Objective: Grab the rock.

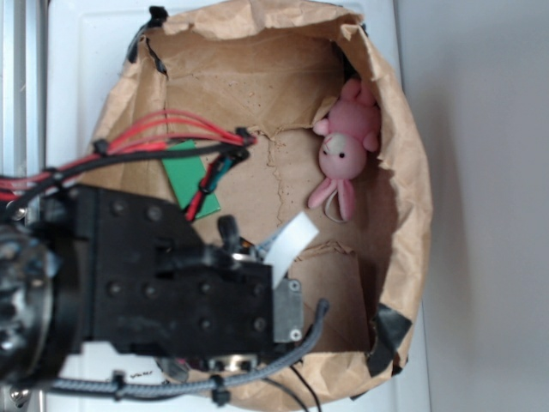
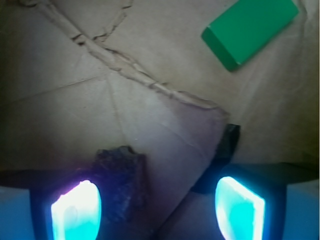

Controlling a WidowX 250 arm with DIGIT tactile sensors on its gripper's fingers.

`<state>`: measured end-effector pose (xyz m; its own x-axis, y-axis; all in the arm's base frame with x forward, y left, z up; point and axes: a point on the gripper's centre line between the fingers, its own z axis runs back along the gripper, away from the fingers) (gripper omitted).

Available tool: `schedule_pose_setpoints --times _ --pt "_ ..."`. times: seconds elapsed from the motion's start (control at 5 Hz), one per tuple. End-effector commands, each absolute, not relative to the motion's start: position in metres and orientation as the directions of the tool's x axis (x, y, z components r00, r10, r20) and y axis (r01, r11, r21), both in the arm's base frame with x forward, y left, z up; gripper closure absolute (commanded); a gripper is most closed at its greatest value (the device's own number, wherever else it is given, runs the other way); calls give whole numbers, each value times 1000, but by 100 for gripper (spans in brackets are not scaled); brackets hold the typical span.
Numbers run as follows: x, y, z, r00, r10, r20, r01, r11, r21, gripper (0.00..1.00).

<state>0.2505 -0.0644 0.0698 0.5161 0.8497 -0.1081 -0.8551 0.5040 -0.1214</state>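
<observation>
In the wrist view the rock (image 2: 121, 182), a dark rough chunk, lies on brown paper right beside the left glowing finger (image 2: 76, 212). My gripper (image 2: 157, 210) is open, its jaws wide apart, and the rock sits between them, close to the left one and far from the right finger (image 2: 239, 209). In the exterior view the black arm hides the rock, and the gripper (image 1: 257, 249) is mostly covered by the arm's body.
A flat green block (image 2: 249, 30) (image 1: 190, 176) lies on the paper ahead. A pink plush bunny (image 1: 346, 154) rests against the right wall of the brown paper bag (image 1: 403, 189). Red and black cables (image 1: 184, 137) arch over the arm.
</observation>
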Motion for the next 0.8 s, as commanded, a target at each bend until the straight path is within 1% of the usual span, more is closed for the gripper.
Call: schedule_pose_setpoints --times 0.0,0.2,0.6 --pt "276 -59 81 481 874 -71 -871 467 -155 0" --pt "278 -61 77 488 870 -66 -867 476 -147 0" --pt "266 -66 75 527 847 -72 -846 515 -142 0"
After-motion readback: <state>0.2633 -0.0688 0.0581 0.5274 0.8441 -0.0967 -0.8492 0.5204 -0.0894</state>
